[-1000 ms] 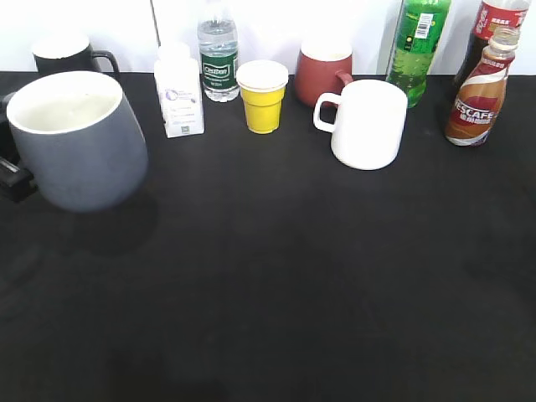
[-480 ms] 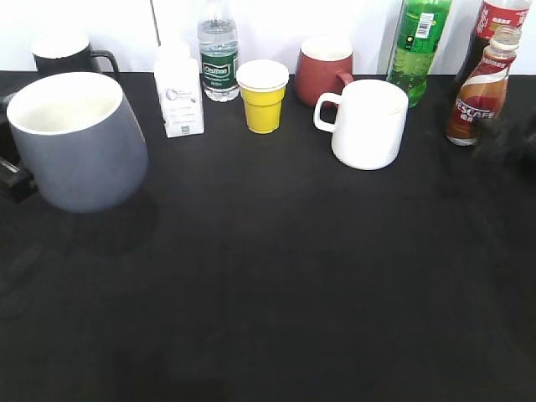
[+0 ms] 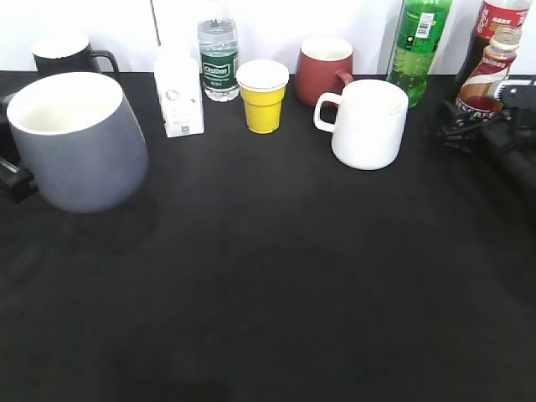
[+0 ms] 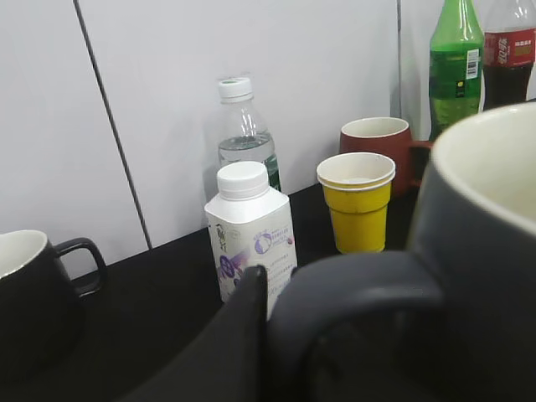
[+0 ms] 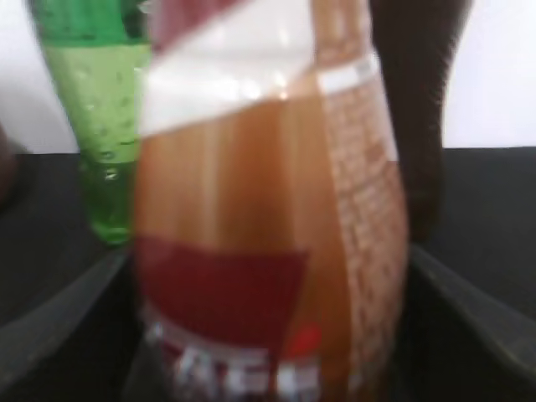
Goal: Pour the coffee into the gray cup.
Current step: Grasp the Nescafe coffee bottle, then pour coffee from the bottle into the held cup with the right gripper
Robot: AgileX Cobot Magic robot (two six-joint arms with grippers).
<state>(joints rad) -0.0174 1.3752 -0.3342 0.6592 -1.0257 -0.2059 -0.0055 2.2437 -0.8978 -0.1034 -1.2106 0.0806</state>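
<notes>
The gray cup (image 3: pixel 79 142) is held in the air above the left of the black table, cream inside. It fills the right of the left wrist view (image 4: pixel 477 234). My left gripper (image 3: pixel 10 176) is shut on its squarish handle. One black finger (image 4: pixel 285 335) presses the handle's outer side; the other finger is hidden. The coffee (image 3: pixel 490 71), a small Nescafe bottle, stands upright at the far right. My right gripper (image 3: pixel 473 117) is open around its lower body, one finger on each side. In the right wrist view the coffee (image 5: pixel 268 193) fills the space between the jaws (image 5: pixel 268 352).
Along the back wall stand a black mug (image 3: pixel 67 54), white milk bottle (image 3: pixel 178 96), water bottle (image 3: pixel 218 59), yellow paper cup (image 3: pixel 263 99), red mug (image 3: pixel 322 71), green bottle (image 3: pixel 417 46) and cola bottle (image 3: pixel 494 21). A white mug (image 3: pixel 368 124) stands left of the coffee.
My right gripper has come in from the right edge and now brackets the coffee bottle. The gray cup and left gripper have not moved.
</notes>
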